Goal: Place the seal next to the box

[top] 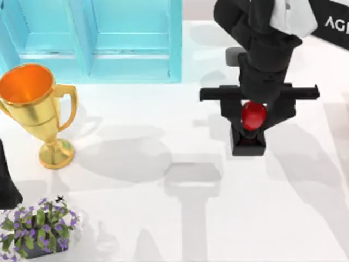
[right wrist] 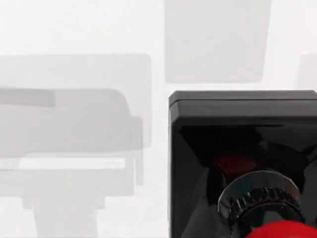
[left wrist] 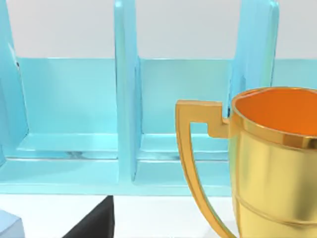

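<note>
The seal (top: 248, 143), a red knob on a black square base, is at the table's right middle, its base close up in the right wrist view (right wrist: 237, 124). My right gripper (top: 255, 123) comes down from above and is shut on the red knob, one finger at each side. A square shadow on the table lies apart from the base. The box (top: 92, 41) is a light-blue open case with dividers along the back left, also seen in the left wrist view (left wrist: 74, 124). My left arm (top: 6, 180) is parked at the left edge.
A gold trophy (top: 41, 109) stands at the left in front of the box and looms near in the left wrist view (left wrist: 277, 163). A pot of purple flowers (top: 38, 226) sits at the front left corner. White table lies between trophy and seal.
</note>
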